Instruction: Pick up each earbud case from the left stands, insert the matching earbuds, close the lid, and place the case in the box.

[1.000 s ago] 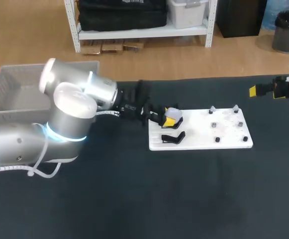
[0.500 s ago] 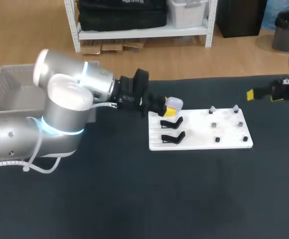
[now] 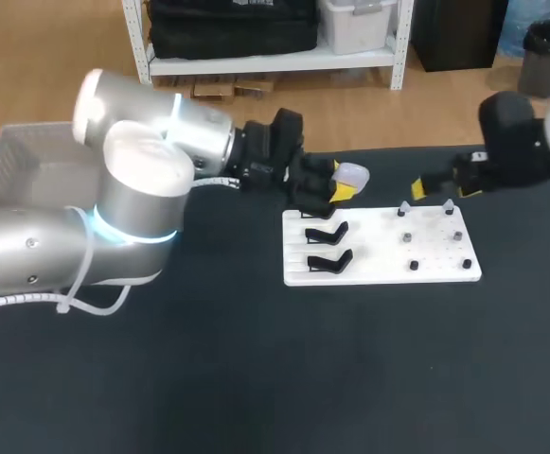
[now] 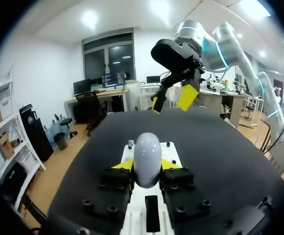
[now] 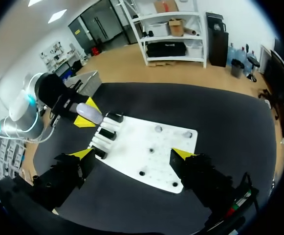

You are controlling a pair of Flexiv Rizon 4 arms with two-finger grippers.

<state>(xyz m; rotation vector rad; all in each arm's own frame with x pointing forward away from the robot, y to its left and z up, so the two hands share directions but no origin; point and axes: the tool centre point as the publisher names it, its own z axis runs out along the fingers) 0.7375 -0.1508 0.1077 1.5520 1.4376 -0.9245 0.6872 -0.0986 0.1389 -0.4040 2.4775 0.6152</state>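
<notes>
Left arm (image 3: 133, 203) has lifted the case (image 3: 351, 174) off its stand and carried it up and back past the white board's far left corner. Right arm (image 3: 525, 147) has swung in from the table's right edge to above the board's right end.

Table (image 3: 256, 378): black, carries everything.

Box (image 3: 14, 165): grey, off the table's far left behind the left arm. No case seen in the part that shows.

White board (image 3: 379, 255): flat on the table, middle-right.

Left hand (image 3: 336, 186): clamped on the pale case, one yellow tip on each side, held clear above the table just beside the board.

Right hand (image 3: 430, 187): spread wide, nothing between its fingers, hovering over the board's far right side.

Black stands (image 3: 328, 246): at the board's left end. No further case sits on them.

Case lid looks shut from the left wrist view (image 4: 147, 159).

Small bits (image 3: 409, 236): dotted over the board's right half, likely the earbuds, too small to confirm.

Progress estimate: early. First pick is done. Still left for this case: open the lid, insert the earbuds, close it, drop it in the box. Then any remaining cases.
</notes>
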